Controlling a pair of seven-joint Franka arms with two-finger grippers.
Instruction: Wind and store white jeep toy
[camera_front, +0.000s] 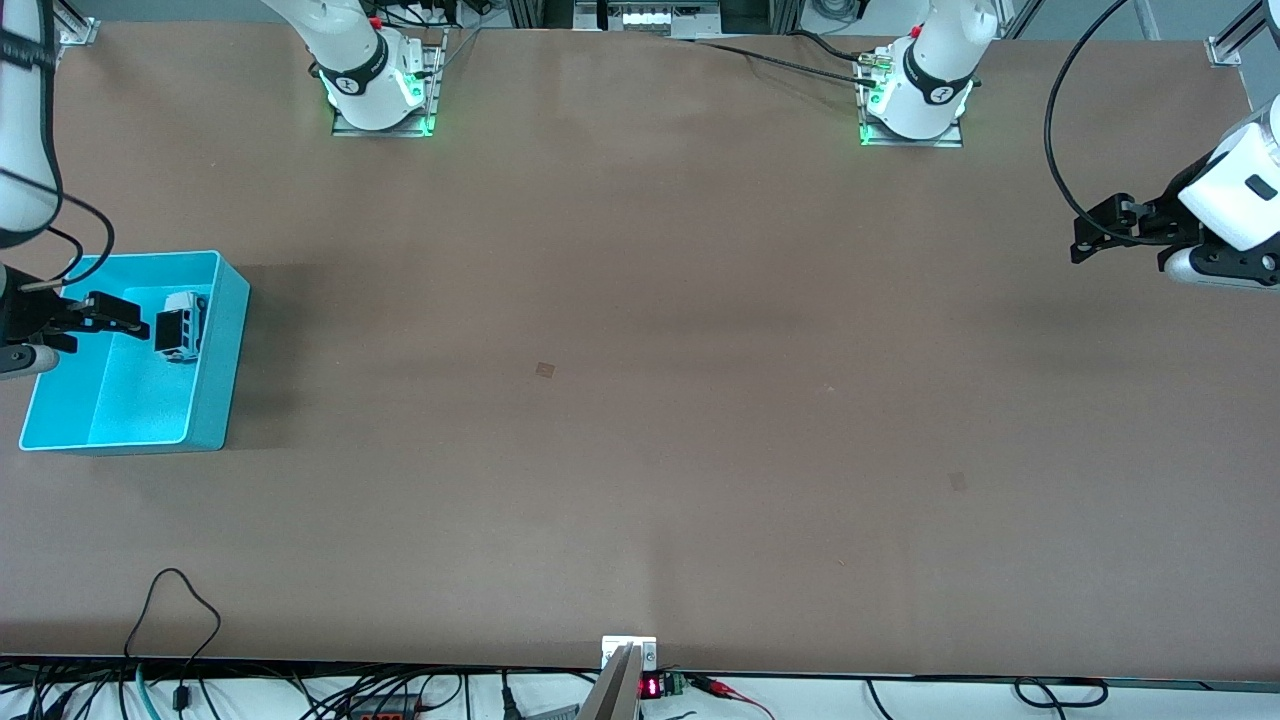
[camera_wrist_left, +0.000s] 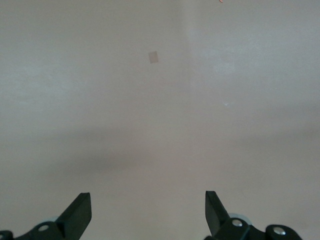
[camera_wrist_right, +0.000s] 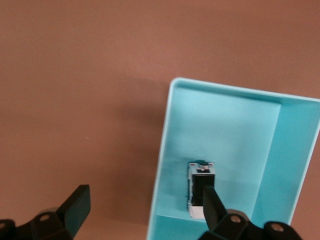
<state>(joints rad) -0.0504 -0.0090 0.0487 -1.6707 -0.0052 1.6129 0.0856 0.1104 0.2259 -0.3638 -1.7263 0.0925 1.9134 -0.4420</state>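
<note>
jeep: the white jeep toy (camera_front: 181, 325) is sitting inside the turquoise bin (camera_front: 214, 400), in the part of the bin farther from the front camera and up against the wall that faces the middle of the table. Black roof panel is showing, so it's lying with the roof up as far as I can tell. My right wrist cam sees it too (camera_wrist_right: 201, 189), on the bin floor close to one end wall.

bin: open-topped turquoise box (camera_wrist_right: 167, 150) at the right arm's end of the table (camera_front: 640, 400). The only thing in it is the jeep.

my right claw: the right gripper (camera_front: 120, 315) hangs over the bin, well above the jeep and not touching it. Fingers (camera_wrist_right: 75, 205) are spread wide with nothing between them. In the wrist view one finger sits over the bare table outside the bin wall, the other over the bin near the jeep.

my left claw: the left gripper (camera_front: 1085, 240) is parked up in the air over the left arm's end of the table, well apart from everything, just waiting. Fingers (camera_wrist_left: 77, 215) wide apart, holding nothing, only brown tabletop under them.

table: plain brown top, a couple of small darker square marks (camera_front: 545, 370) on it.
</note>
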